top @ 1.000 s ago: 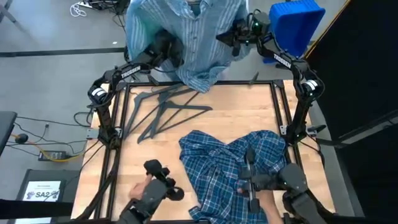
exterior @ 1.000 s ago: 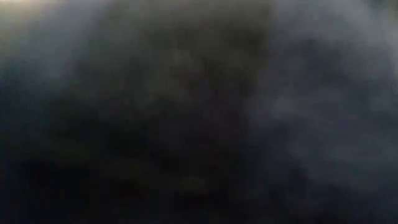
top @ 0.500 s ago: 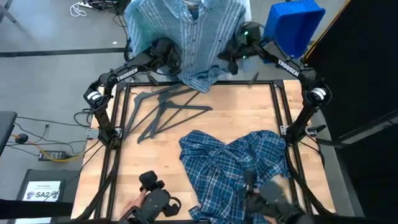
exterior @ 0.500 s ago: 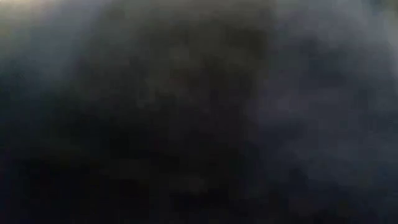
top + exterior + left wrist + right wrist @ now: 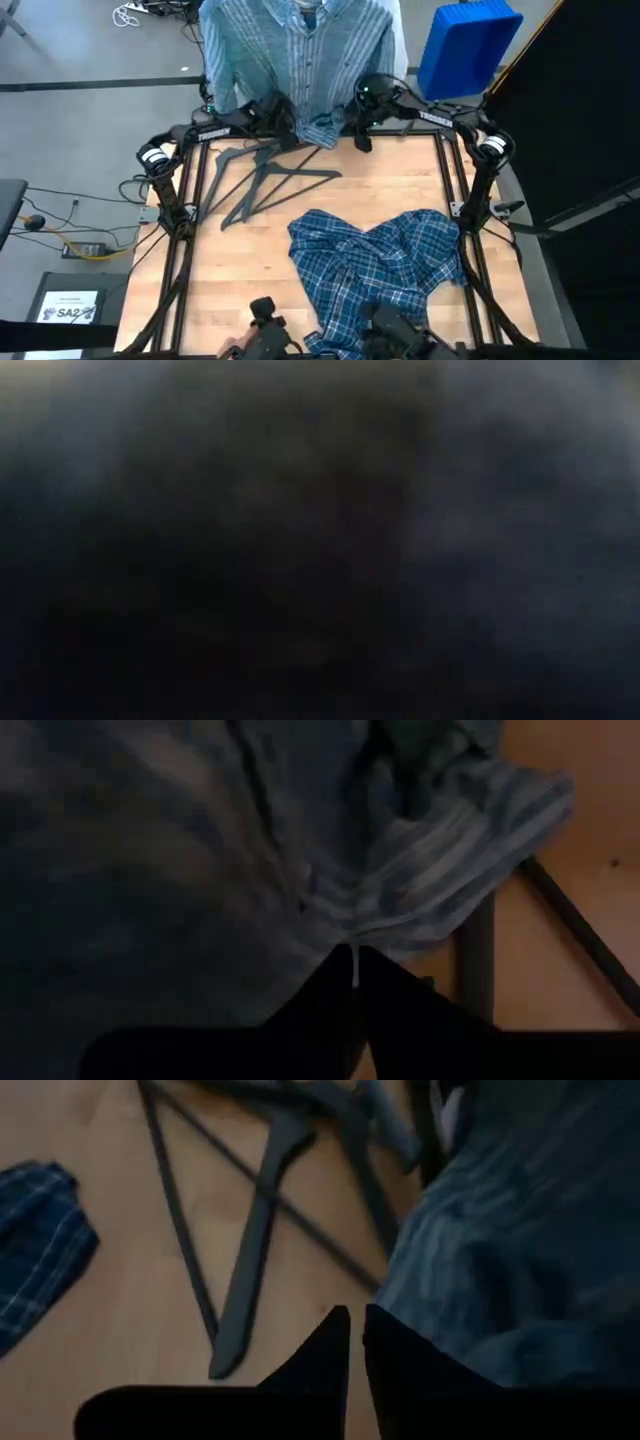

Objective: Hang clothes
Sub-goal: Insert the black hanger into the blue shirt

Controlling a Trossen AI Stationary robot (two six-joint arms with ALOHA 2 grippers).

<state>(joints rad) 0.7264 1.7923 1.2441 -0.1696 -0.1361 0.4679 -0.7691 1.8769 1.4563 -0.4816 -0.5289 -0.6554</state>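
Striped shirt hangs at the worktop's far edge, front facing up toward the overhead camera, collar on the far side, hem nearest the wooden worktop; long axis runs collar to hem, away from the robot. Soft light blue-grey fabric with fine vertical stripes and a button placket down the middle. Left gripper sits at the lower left of the hem, fingers pressed together with only a slit between them, probably pinching the hem fabric, though the wrist view is dark. Right gripper is at the hem's lower right corner, fingers nearly touching, nothing visibly between them. Plaid shirt lies crumpled on the near half of the worktop, darker blue check. Dark grey plastic hangers lie flat between the two shirts. Low view is blocked, dark.
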